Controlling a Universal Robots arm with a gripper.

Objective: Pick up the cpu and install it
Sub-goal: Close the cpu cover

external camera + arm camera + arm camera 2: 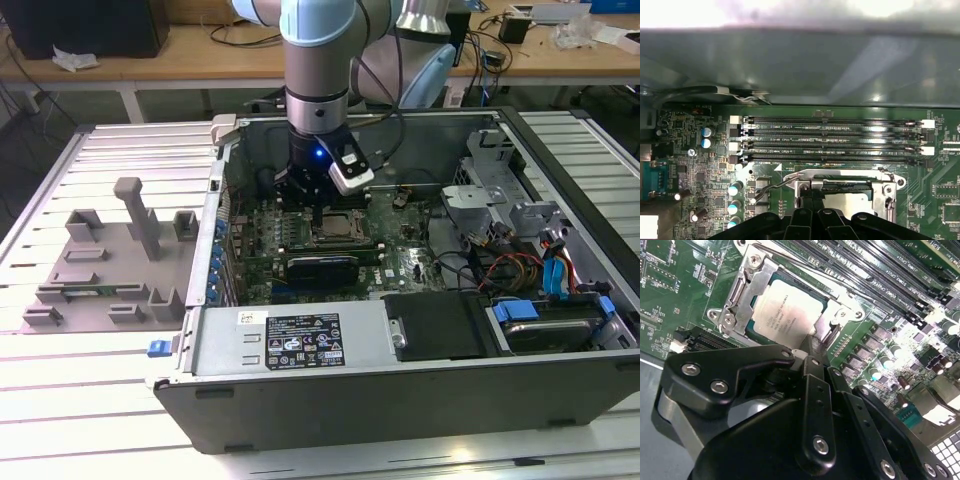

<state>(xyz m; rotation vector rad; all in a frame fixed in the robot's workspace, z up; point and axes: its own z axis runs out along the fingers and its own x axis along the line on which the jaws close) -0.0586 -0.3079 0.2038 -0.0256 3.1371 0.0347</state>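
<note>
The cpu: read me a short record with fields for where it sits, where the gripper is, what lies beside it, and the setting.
cpu: lies flat, silver top up, inside the metal socket frame
gripper: low over the motherboard, at one edge of the cpu; contact cannot be told
memory slots: long dark rows beside the socket frame
setting: inside an open computer case

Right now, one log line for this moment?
gripper: low over socket | cpu: lying in socket | case: open
</note>
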